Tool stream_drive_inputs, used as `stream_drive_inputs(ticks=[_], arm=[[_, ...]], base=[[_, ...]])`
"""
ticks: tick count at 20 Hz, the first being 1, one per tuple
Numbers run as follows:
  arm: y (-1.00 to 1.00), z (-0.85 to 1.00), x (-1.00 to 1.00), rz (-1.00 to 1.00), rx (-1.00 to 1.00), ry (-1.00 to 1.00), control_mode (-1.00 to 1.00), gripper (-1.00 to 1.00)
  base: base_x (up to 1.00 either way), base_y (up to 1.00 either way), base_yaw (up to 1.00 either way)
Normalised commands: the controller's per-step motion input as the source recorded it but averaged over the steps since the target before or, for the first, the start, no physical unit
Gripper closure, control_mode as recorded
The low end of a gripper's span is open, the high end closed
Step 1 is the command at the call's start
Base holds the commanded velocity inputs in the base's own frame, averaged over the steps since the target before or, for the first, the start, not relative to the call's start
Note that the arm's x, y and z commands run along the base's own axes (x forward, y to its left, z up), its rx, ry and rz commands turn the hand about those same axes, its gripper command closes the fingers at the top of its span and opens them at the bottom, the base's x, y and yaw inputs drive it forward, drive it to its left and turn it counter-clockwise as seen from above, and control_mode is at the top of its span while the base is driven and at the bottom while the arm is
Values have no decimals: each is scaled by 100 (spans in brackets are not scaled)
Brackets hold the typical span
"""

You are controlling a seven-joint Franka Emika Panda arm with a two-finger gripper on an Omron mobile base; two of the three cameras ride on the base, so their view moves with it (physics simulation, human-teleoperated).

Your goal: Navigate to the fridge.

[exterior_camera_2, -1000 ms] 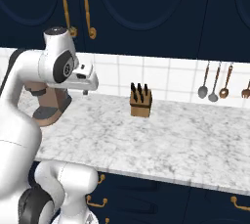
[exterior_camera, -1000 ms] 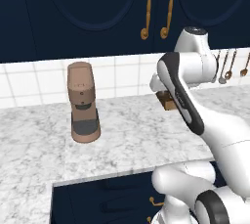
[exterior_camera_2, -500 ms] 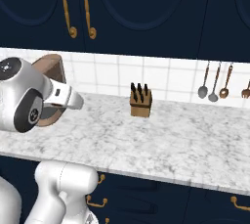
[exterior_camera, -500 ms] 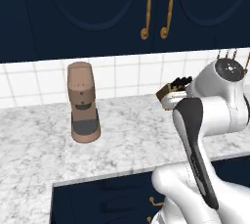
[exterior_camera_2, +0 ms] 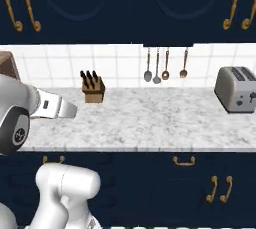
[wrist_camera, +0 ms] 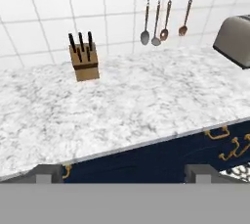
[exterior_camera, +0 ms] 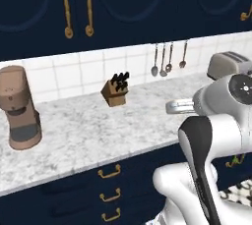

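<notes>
Marble surface [exterior_camera_2: 150, 123] carries a knife block [exterior_camera_2: 92, 88] near its back edge, a toaster [exterior_camera_2: 237, 89] at its right end and a coffee machine [exterior_camera: 18, 107] at its left. Navy drawers [exterior_camera_2: 185, 183] run below its front edge. The tool's [wrist_camera: 124, 174] tips stand apart, open; the fridge cannot be placed.

The left base view looks from behind the arm's left, forward and down across the marble desk [exterior_camera: 93, 135] toward the tiled wall, with the knife block [exterior_camera: 115, 91] mid-frame. The right base view faces the same desk [exterior_camera_2: 150, 118] squarely from the other side (block [exterior_camera_2: 92, 88] left, toaster [exterior_camera_2: 236, 89] right). The hand view sits nearer and lower, tilted down at the desk [wrist_camera: 122, 105]. All three share the block [wrist_camera: 84, 61], the hanging spoons [wrist_camera: 163, 20] and the toaster [wrist_camera: 237, 39].
</notes>
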Motion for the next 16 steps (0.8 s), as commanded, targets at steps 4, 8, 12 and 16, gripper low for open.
stream_drive_inputs(ticks=[4, 8, 12, 16], arm=[[0, 0, 0, 0, 0, 0, 100, -100], [0, 0, 0, 0, 0, 0, 100, -100], [0, 0, 0, 0, 0, 0, 100, -100], [0, 0, 0, 0, 0, 0, 100, -100]], base=[[0, -43, -86], [0, -13, -93], [0, -9, -93], [0, -16, -92]])
